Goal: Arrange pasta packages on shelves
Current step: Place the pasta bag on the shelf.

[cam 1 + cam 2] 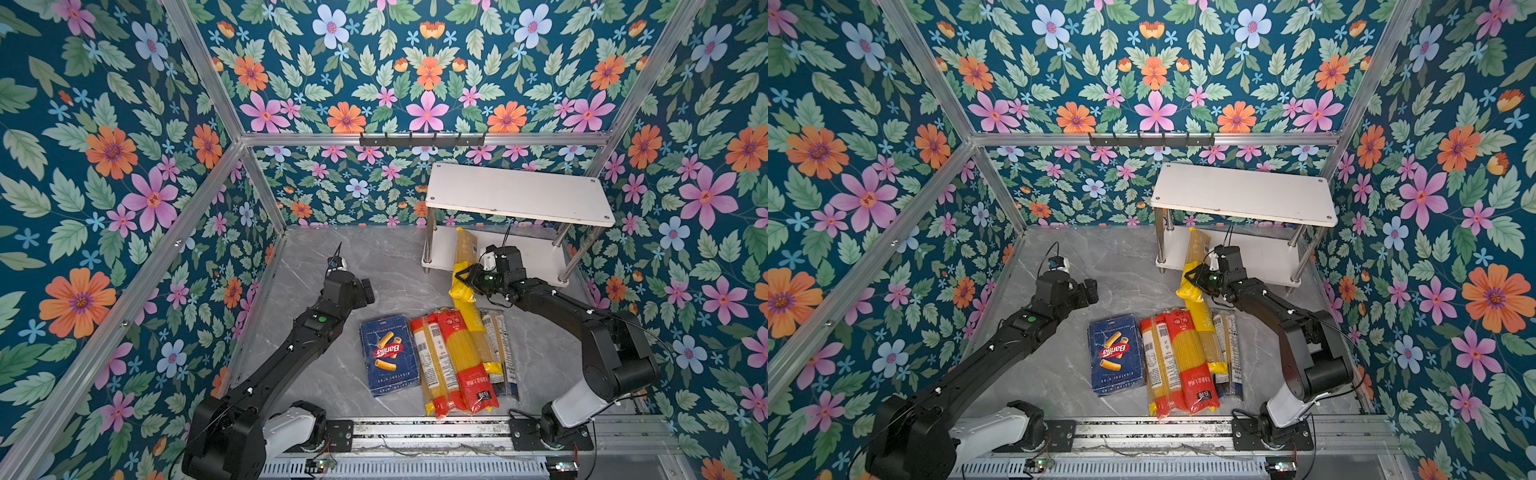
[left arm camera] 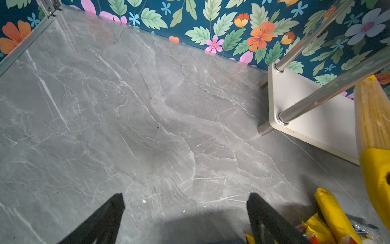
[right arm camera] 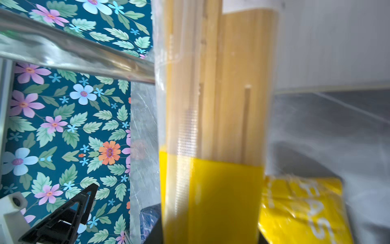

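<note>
While my right gripper [image 1: 464,279] clamps the yellow bag [image 1: 466,245], its far end pokes over the lower board of the rack [image 1: 519,193]; my left gripper [image 2: 185,197] hangs wide open and empty over the table [image 2: 126,105]; other packs [image 1: 446,361] lie side by side there.

Pasta packages [image 1: 446,361] side by side on table [image 1: 332,266]; one package [image 1: 464,253] tilted into shelves [image 1: 515,191] behind.

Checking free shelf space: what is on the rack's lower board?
Only the far end of the yellow spaghetti bag, held by the right gripper, reaches over the lower board. The top board covers its rear part.
</note>
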Robot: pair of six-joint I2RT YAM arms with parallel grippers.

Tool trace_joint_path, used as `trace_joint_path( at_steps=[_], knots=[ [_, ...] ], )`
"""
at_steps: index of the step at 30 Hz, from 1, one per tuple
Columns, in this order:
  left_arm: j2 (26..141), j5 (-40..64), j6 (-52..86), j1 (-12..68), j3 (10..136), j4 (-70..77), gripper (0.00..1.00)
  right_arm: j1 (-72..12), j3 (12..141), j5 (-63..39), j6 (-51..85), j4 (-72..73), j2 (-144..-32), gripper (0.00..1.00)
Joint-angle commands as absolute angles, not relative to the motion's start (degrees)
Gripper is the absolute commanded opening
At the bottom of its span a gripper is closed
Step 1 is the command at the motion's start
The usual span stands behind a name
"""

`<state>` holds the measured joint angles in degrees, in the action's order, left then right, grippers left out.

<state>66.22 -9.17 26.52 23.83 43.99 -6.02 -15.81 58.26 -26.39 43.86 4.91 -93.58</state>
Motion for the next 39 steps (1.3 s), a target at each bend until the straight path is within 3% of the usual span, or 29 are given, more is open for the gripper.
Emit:
trace_joint_path(
  at_steps=[1,26,34,39],
  knots=[
    [67.0,-9.5,25.1,23.7,45.3,-5.7,0.94,-14.8,60.1,-28.6,43.1,14.5,-94.5,0.29],
    [67.7,-10.7,23.8,23.8,47.8,-6.0,0.94,-12.1,76.5,-35.3,48.6,19.9,-114.7,0.38],
    [67.7,-10.4,23.4,23.7,47.4,-5.8,0.94,-12.1,79.9,-37.2,49.5,20.4,-118.3,0.67],
    [67.2,-10.2,23.4,23.7,47.1,-5.8,0.94,-11.6,78.3,-37.0,50.4,20.5,-118.0,0.72]
  ],
)
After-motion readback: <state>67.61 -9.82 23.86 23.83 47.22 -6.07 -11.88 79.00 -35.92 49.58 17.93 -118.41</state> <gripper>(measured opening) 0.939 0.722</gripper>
